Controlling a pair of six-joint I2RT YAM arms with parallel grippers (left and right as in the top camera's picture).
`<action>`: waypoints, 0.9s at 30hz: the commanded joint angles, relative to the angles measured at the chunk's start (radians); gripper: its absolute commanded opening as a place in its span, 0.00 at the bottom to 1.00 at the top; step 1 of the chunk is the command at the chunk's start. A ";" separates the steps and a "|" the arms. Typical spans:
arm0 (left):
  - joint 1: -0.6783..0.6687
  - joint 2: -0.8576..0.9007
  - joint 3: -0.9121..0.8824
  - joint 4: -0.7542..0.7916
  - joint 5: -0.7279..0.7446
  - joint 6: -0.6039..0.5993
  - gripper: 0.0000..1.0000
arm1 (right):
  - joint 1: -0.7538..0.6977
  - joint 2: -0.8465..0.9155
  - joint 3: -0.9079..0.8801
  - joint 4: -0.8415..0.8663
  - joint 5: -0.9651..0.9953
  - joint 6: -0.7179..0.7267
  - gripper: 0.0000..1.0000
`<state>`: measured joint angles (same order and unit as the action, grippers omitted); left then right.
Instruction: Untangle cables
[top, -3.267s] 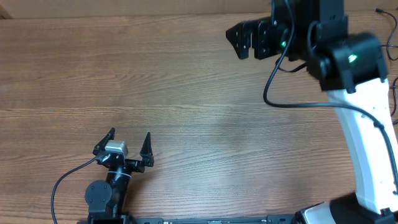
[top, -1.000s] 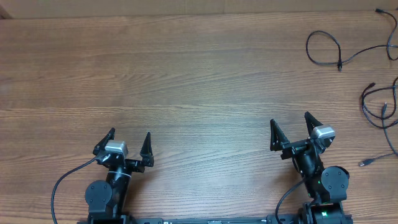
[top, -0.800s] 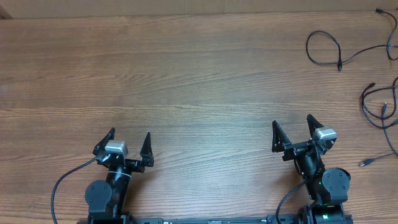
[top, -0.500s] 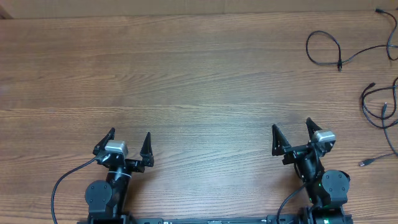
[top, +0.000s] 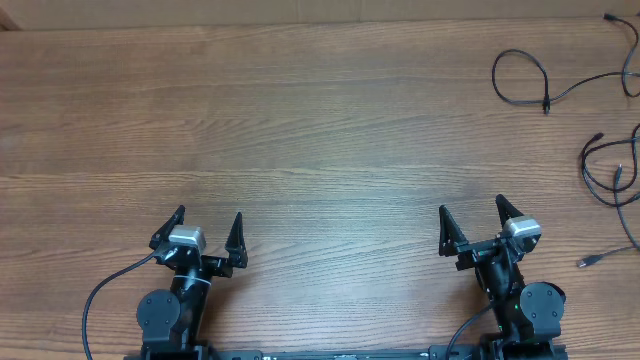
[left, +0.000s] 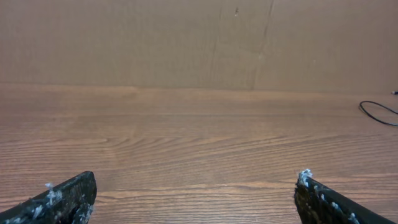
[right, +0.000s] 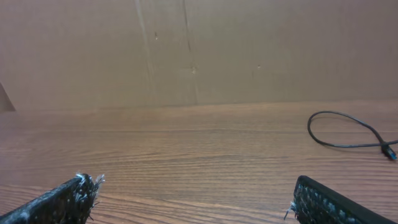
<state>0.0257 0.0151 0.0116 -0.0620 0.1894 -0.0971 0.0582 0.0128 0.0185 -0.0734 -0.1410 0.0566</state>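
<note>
You have the left fingers (top: 237, 240) and the right fingers (top: 447, 228) wide open and empty at the near edge of the desk (top: 320, 150), well apart from the cables. One cable (top: 546, 102) lies as a loose loop at the far right but crosses another, so it does not seem free. The other cables (top: 618, 175), at the right edge, cross each other, so I judge the work there is not finished.

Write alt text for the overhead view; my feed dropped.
The left end effector and right end effector rest open and empty at the near edge of a wooden table. One thin black cable loops at the far right near the top, with more looped cables below it.
</note>
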 joint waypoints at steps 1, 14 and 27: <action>-0.002 -0.011 -0.007 0.000 -0.009 0.019 1.00 | -0.009 -0.011 -0.010 0.001 0.009 -0.014 1.00; -0.002 -0.011 -0.007 0.000 -0.009 0.019 1.00 | -0.010 -0.011 -0.010 -0.002 0.017 -0.117 1.00; -0.002 -0.011 -0.007 0.000 -0.009 0.019 0.99 | -0.010 -0.011 -0.010 0.000 0.017 -0.111 1.00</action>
<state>0.0257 0.0151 0.0116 -0.0620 0.1894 -0.0971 0.0528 0.0128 0.0185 -0.0757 -0.1371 -0.0486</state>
